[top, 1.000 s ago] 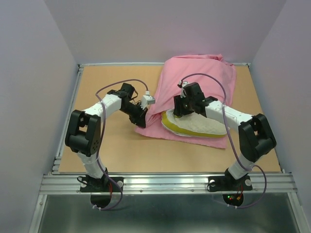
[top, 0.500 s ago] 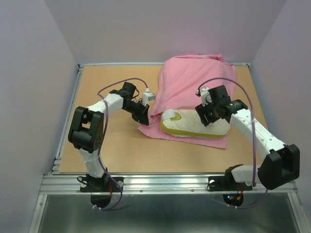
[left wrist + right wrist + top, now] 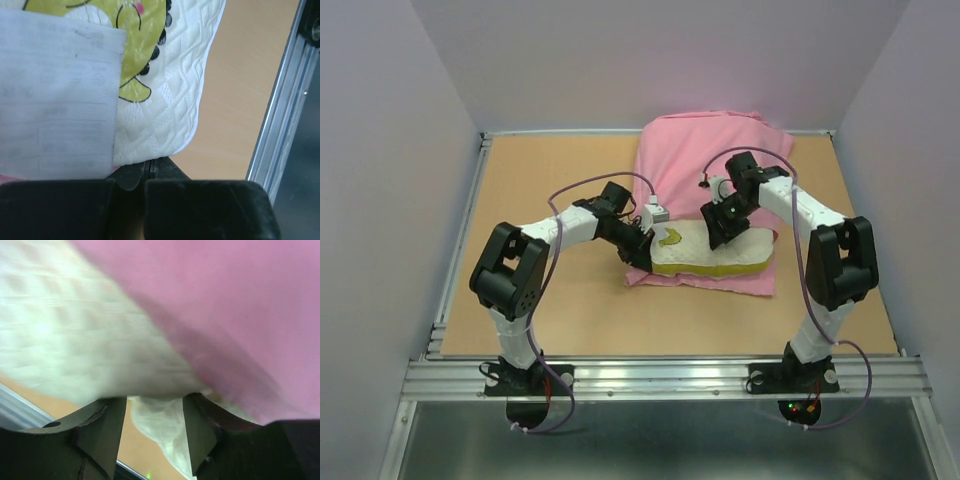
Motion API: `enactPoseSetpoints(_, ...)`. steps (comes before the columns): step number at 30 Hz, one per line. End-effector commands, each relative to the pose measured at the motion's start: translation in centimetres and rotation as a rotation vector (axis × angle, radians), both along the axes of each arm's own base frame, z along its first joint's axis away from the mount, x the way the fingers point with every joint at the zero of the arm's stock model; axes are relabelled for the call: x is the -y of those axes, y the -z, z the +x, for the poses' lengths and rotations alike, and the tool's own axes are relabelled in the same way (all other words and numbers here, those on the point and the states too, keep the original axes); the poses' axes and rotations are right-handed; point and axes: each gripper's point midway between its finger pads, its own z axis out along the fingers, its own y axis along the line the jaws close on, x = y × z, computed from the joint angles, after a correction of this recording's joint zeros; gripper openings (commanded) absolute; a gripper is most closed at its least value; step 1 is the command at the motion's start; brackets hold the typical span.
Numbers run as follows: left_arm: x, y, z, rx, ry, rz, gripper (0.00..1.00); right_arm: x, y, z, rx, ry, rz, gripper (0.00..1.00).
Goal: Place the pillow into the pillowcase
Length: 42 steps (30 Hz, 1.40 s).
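**A:** Tan tabletop [image 3: 580, 300], lavender walls [image 3: 380, 150]. The pillow [image 3: 715, 255] sits mid-frame on the lower layer of the pillowcase [image 3: 705, 150]. Most of the pink is bunched toward the top of the frame. The pillow's near long side and left end are bare.

**B:** So we're in the insertion step, partway?

**A:** That's our read. Left gripper [image 3: 145, 172]: fingers pressed together right at the pillow's rim, below the yellow print [image 3: 137, 45] and white label [image 3: 60, 100]. We can't tell if any cloth is pinched. Right gripper [image 3: 154, 412]: fingers apart, straddling a cream fold under the pink edge. That view is blurred.

**B:** Next?

**A:** We'd want the right to catch the upper layer's hem and draw it toward the bottom of the frame, over the pillow. The left pins the lower layer meanwhile. Our guess at the risk is fabric snagging on a corner.
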Motion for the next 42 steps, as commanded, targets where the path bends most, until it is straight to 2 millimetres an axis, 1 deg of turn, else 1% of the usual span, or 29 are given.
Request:
enactPoseSetpoints(1,2.7,-2.0,-1.7,-0.13,0.002,-0.148,0.0,-7.0,-10.9,2.1,0.182,-0.102,0.437,0.56)
enactPoseSetpoints(2,2.9,-1.9,-1.5,-0.144,-0.002,-0.155,0.0,-6.2,-11.8,1.6,0.189,-0.089,0.45,0.56)
enactPoseSetpoints(4,3.0,-1.8,-1.1,-0.162,-0.022,-0.158,0.0,-3.8,-12.3,0.9,0.2,-0.035,0.432,0.62)
enactPoseSetpoints(5,2.8,-1.5,-0.7,-0.174,-0.045,-0.155,0.0,-0.4,-12.9,0.7,0.226,0.027,0.371,0.65)
enactPoseSetpoints(6,2.7,-1.4,-0.1,-0.181,-0.068,-0.155,0.0,1.3,-12.9,0.4,0.226,0.05,0.336,0.69)
enactPoseSetpoints(7,2.5,-1.3,0.4,-0.193,-0.095,-0.158,0.0,4.5,-13.1,0.6,0.238,0.112,0.298,0.7)
enactPoseSetpoints(8,2.0,-1.0,1.4,-0.204,-0.125,-0.159,0.0,6.6,-12.9,0.4,0.259,0.092,0.223,0.7)
enactPoseSetpoints(9,1.8,-0.9,1.8,-0.212,-0.138,-0.161,0.0,8.7,-12.4,-1.1,0.201,0.115,0.18,0.71)
enactPoseSetpoints(10,1.6,-0.9,2.2,-0.219,-0.151,-0.163,0.0,10.4,-12.1,-1.6,0.188,0.11,0.15,0.71)
enactPoseSetpoints(11,1.4,-0.8,2.7,-0.224,-0.164,-0.165,0.0,13.4,-11.2,-2.2,0.18,0.126,0.102,0.71)
enactPoseSetpoints(13,1.2,-1.2,3.6,-0.213,-0.176,-0.173,0.0,18.0,-8.9,-4.0,0.106,0.181,-0.013,0.71)
enactPoseSetpoints(14,1.2,-1.3,3.7,-0.21,-0.175,-0.176,0.0,19.2,-7.1,-5.3,0.062,0.161,-0.043,0.71)
enactPoseSetpoints(15,1.3,-1.5,3.9,-0.204,-0.174,-0.179,0.0,20.5,-6.0,-6.3,0.023,0.164,-0.078,0.73)
enactPoseSetpoints(16,1.3,-1.7,3.9,-0.201,-0.174,-0.182,0.0,21.1,-5.3,-7.0,0.005,0.158,-0.087,0.75)
enactPoseSetpoints(17,1.4,-1.7,4.0,-0.196,-0.176,-0.182,0.0,21.6,-3.8,-8.1,-0.025,0.146,-0.11,0.77)
enactPoseSetpoints(20,1.2,-1.7,3.9,-0.19,-0.176,-0.178,0.0,21.4,-2.9,-8.5,0.016,0.202,-0.127,0.89)
enactPoseSetpoints(21,1.1,-1.5,3.8,-0.186,-0.176,-0.173,0.0,21.0,-2.3,-8.6,0.039,0.206,-0.141,0.96)
enactPoseSetpoints(22,1.1,-1.4,3.8,-0.184,-0.174,-0.173,0.0,20.5,-1.7,-9.0,0.024,0.227,-0.146,0.97)
enactPoseSetpoints(23,1.0,-1.2,3.5,-0.192,-0.175,-0.168,0.0,20.5,-1.2,-8.9,0.032,0.233,-0.171,0.97)
enactPoseSetpoints(24,1.0,-1.1,3.5,-0.192,-0.174,-0.167,0.0,19.9,-0.1,-9.8,0.0,0.231,-0.172,0.97)
enactPoseSetpoints(29,0.9,-0.6,3.6,-0.202,-0.177,-0.163,0.0,17.2,2.6,-10.7,-0.086,0.24,-0.182,0.97)
enactPoseSetpoints(30,1.0,-0.7,3.8,-0.2,-0.176,-0.166,0.0,17.1,3.1,-10.2,-0.078,0.249,-0.187,0.97)
enactPoseSetpoints(31,1.0,-0.7,3.9,-0.198,-0.175,-0.168,0.0,16.7,3.7,-10.5,-0.091,0.234,-0.208,0.97)
enactPoseSetpoints(32,1.1,-0.7,4.0,-0.197,-0.177,-0.169,0.0,17.6,4.4,-9.4,-0.057,0.248,-0.262,0.97)
enactPoseSetpoints(34,1.1,-0.7,4.2,-0.193,-0.179,-0.172,0.0,17.7,5.0,-9.1,-0.05,0.246,-0.266,0.97)
enactPoseSetpoints(37,1.2,-0.3,4.3,-0.199,-0.178,-0.173,0.0,16.4,5.1,-7.9,0.018,0.213,-0.188,0.97)
enactPoseSetpoints(38,1.2,-0.2,4.3,-0.2,-0.178,-0.172,0.0,15.5,5.8,-8.3,0.042,0.172,-0.151,0.97)
enactPoseSetpoints(40,1.0,0.1,4.6,-0.201,-0.188,-0.167,0.0,14.6,5.9,-8.3,0.107,0.12,-0.143,0.97)
enactPoseSetpoints(42,0.8,0.3,4.9,-0.197,-0.195,-0.168,0.0,14.4,7.2,-8.5,0.156,0.119,-0.169,0.96)
